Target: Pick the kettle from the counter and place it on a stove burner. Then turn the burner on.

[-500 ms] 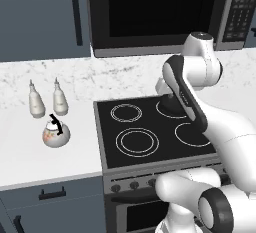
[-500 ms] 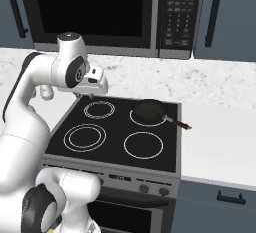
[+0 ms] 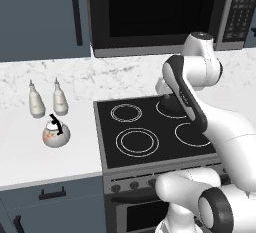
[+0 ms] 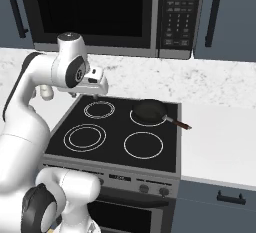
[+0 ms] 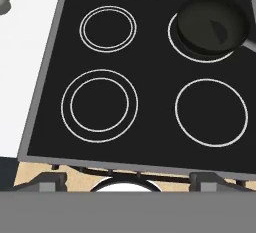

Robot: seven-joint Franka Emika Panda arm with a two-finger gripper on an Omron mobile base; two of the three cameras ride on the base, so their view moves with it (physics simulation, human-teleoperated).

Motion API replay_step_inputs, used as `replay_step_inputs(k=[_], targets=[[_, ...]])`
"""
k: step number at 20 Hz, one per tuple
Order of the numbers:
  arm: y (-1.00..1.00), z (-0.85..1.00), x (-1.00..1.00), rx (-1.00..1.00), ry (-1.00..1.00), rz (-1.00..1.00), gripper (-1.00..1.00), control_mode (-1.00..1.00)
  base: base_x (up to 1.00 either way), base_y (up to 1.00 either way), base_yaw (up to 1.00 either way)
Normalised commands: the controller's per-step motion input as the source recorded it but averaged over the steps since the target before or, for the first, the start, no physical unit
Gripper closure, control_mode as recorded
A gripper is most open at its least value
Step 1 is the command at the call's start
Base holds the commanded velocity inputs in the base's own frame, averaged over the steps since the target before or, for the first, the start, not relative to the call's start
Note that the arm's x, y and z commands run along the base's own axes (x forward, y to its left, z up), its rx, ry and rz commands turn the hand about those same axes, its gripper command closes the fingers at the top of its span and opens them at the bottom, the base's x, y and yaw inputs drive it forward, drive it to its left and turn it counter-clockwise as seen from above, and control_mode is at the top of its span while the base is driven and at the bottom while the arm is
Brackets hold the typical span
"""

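The kettle [image 3: 56, 133], small and round with a black arched handle, stands on the white marbled counter [image 3: 25, 162] left of the cooktop. The largest double-ring stove burner [image 3: 137, 142] [image 4: 85, 137] [image 5: 99, 105] is bare at the cooktop's front left. My gripper [image 4: 96, 94] [image 5: 127, 181] hangs high over the back of the cooktop, well to the right of the kettle. In the hand view the fingertips [image 5: 49, 181] stand wide apart with nothing between them, so it is open.
Two slim white bottles [image 3: 36, 100] stand behind the kettle. A black frying pan [image 4: 149, 112] [image 5: 212, 24] sits on the back right burner, handle to the right. Knobs [image 4: 142, 188] line the stove front. A microwave [image 4: 100, 12] hangs above.
The hand has stayed in place over the back of the cooktop. The kettle and pan have not moved.
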Motion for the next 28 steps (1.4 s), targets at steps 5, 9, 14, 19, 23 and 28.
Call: replay_step_inputs(k=[5,9,14,19,23,28], targets=[[0.19,0.00,-0.49,0.00,-0.06,0.07,-1.00,-1.00,0.00,0.00,0.00],[0.97,0.00,-0.61,0.00,-0.05,0.16,-1.00,-1.00,0.00,0.00,0.00],[1.00,0.00,-0.24,-0.01,-0.09,0.11,-1.00,-1.00,0.00,0.00,0.00],[1.00,0.00,-0.04,0.00,-0.13,0.07,-1.00,-1.00,0.00,0.00,0.00],[1.00,0.00,0.07,0.00,-0.10,0.10,-1.00,-1.00,0.00,0.00,0.00],[1.00,-0.11,0.21,0.00,-0.16,0.15,-1.00,-1.00,0.00,0.00,0.00]])
